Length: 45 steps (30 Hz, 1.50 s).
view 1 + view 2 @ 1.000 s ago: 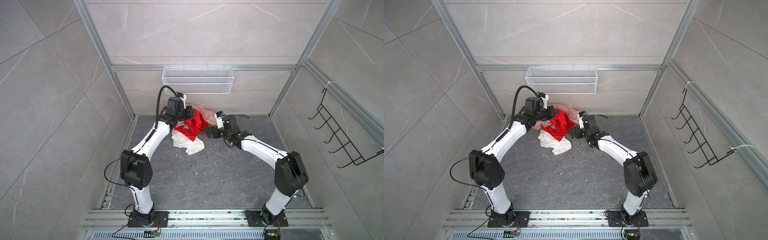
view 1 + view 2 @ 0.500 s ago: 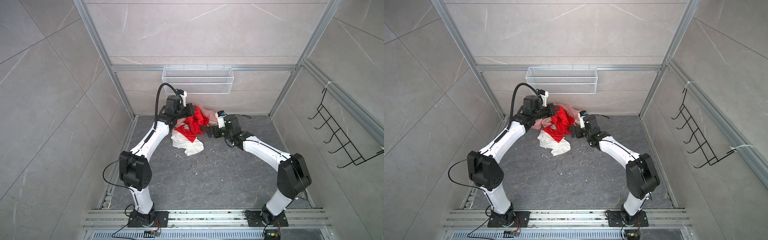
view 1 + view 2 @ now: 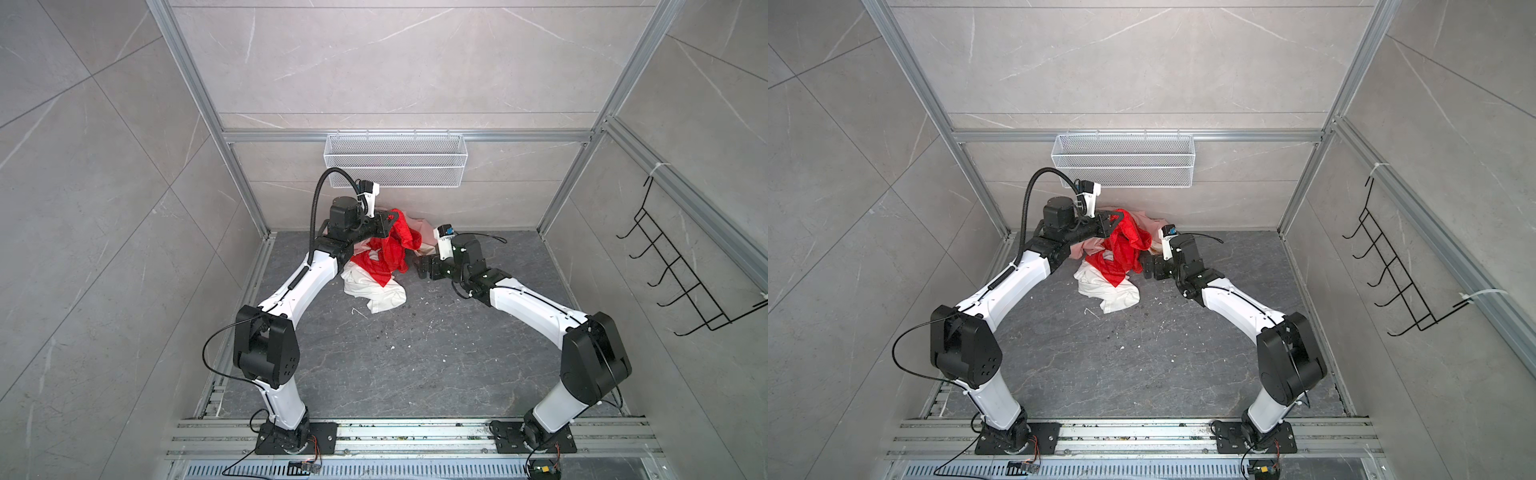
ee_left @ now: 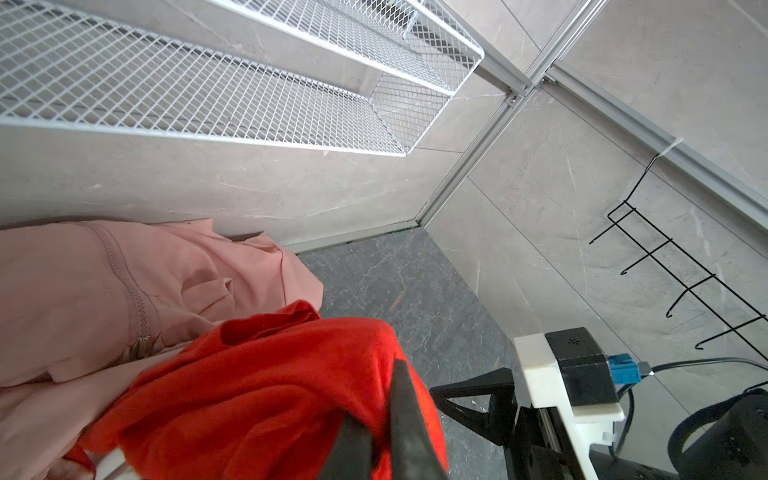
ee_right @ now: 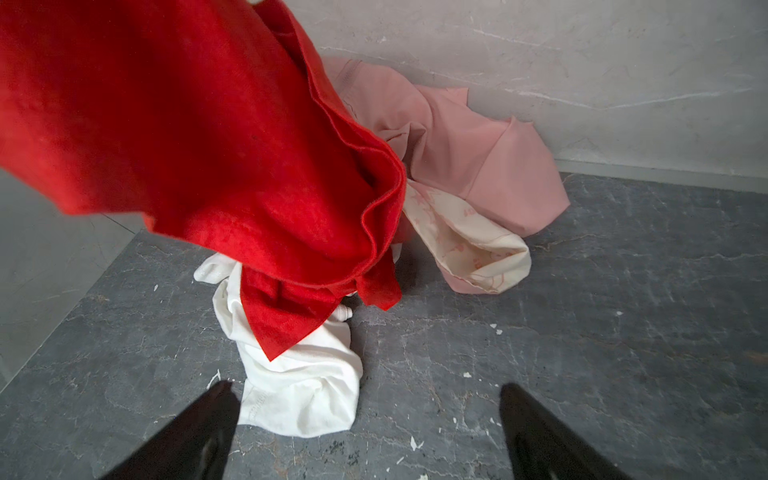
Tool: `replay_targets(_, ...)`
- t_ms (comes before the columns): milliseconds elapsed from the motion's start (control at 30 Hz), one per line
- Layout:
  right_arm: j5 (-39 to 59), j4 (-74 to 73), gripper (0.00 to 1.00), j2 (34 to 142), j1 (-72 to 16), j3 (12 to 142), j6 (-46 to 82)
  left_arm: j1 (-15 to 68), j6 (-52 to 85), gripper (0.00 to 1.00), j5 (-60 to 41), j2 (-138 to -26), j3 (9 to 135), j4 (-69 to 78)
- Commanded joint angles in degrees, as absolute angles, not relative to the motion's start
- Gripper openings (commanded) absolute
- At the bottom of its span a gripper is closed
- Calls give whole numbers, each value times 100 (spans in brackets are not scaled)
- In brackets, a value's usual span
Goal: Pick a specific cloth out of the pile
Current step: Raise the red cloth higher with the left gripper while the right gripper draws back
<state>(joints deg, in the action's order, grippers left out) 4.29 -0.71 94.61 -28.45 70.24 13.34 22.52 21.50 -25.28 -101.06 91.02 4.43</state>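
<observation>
Lifted higher than a second ago on the left gripper (image 3: pixel 387 219), clamped tight on the top fold of the cloth (image 3: pixel 390 249). Hanging from that grip as a red drape, lower tip touching the white garment (image 3: pixel 376 296) at 6 o'clock. Behind the drape, toward 1 o'clock: pink and cream of the pile (image 3: pixel 422 232), pressed against the back wall. At 3 o'clock of the drape, low over the floor (image 3: pixel 395 357): right gripper (image 3: pixel 423 268), jaws spread wide, holding nothing. Bare floor from 4 to 5 o'clock. On the wall at 12 o'clock, well above: mesh basket (image 3: pixel 395 166), only mesh showing.
</observation>
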Motion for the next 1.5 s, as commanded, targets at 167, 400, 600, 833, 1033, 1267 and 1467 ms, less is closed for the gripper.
replay_targets(167, 466, -496, 100, 9068, -2848, 6810, 1197, 2285, 1548, 0, -3113, -9575, 8806, 1912)
replay_targets(400, 482, -610, 100, 8917, -2848, 6674, 1161, 2280, 1328, 0, -3341, -9575, 8719, 2127)
replay_targets(600, 509, -822, 100, 8790, -2837, 6466, 1132, 2276, 1086, 0, -3543, -9598, 8716, 2171)
replay_targets(833, 545, -900, 100, 8705, -2848, 6357, 1117, 2275, 726, 0, -3696, -9512, 8539, 2498)
replay_targets(1033, 553, -969, 100, 8609, -2850, 6258, 1094, 2273, 567, 0, -3718, -9468, 8433, 2728)
replay_targets(1267, 606, -969, 100, 8526, -2850, 6238, 1015, 2276, 424, 0, -3779, -9413, 8436, 2796)
replay_targets(1467, 624, -950, 100, 8462, -2848, 6290, 968, 2276, 389, 0, -3824, -9387, 8590, 2794)
